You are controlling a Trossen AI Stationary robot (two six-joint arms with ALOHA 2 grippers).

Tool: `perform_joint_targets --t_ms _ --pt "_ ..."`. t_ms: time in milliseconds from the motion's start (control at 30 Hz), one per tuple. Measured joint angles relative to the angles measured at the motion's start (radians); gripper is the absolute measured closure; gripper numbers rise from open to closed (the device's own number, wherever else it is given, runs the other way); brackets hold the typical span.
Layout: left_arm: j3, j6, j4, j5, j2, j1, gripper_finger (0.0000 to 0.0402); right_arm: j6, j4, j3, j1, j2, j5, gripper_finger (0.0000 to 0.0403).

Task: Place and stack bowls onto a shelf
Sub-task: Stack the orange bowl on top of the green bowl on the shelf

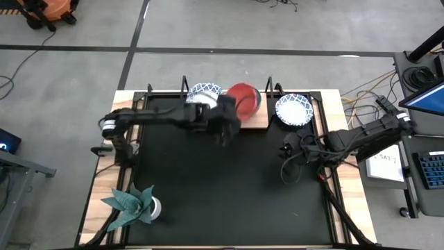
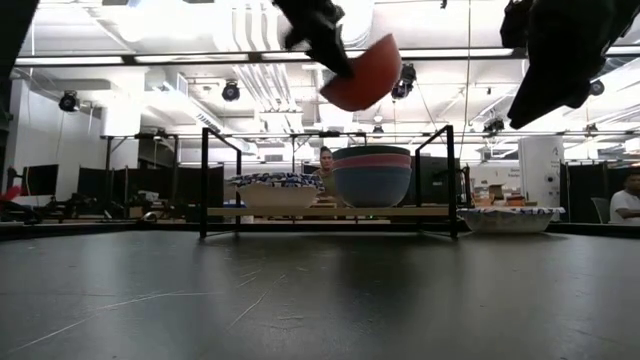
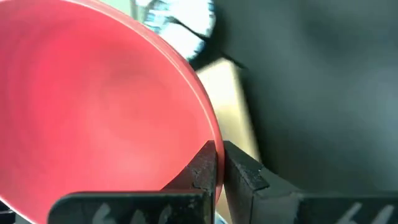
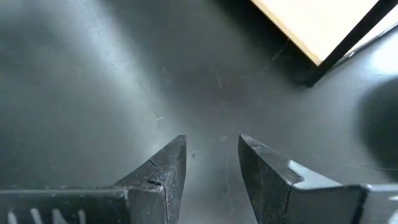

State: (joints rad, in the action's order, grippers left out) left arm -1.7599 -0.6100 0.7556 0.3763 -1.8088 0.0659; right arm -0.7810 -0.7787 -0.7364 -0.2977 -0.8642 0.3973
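Pinching the red bowl's [image 3: 93,118] rim, left pincer [image 3: 219,165].

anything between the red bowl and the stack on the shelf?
Nothing. In the low view the red bowl, held by the left gripper, hangs over the stack with open air between.

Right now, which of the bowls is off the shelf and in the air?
The red bowl, pinched at its rim by the left gripper, tilted above the plain-colour stack on the shelf. The others rest on surfaces.
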Motion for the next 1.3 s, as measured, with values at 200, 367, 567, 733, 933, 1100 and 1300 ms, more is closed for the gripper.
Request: perform_joint_targets --t_ms 200,367,567,733,933,1100,1300 --pt "-0.007 -0.009 -0.168 -0.148 -0.069 0.152 0.0401 -0.032 0.0 0.0 -0.039 -0.001 0.052 0.0268" --pt "-0.012 0.021 -0.171 -0.163 -0.125 0.208 0.04 -0.033 0.001 0.001 -0.043 -0.001 0.058 0.0268" --pt "-0.012 0.033 -0.178 -0.167 -0.16 0.228 0.0369 -0.029 -0.001 0.003 -0.043 -0.001 0.098 0.0268" --pt "-0.012 0.033 -0.187 -0.167 -0.161 0.228 0.0337 -0.029 0.0 0.003 -0.043 -0.001 0.104 0.0268" --pt "-0.012 0.109 -0.184 -0.149 -0.144 0.223 0.0308 -0.03 0.014 0.004 -0.042 -0.001 0.141 0.0268" --pt "-0.012 0.214 -0.124 -0.143 -0.106 0.205 0.0302 -0.012 0.075 0.006 -0.042 -0.002 0.24 0.0268" --pt "0.017 0.342 -0.085 -0.152 -0.01 0.159 0.0301 0.112 0.231 0.007 -0.005 -0.002 0.287 0.0268"
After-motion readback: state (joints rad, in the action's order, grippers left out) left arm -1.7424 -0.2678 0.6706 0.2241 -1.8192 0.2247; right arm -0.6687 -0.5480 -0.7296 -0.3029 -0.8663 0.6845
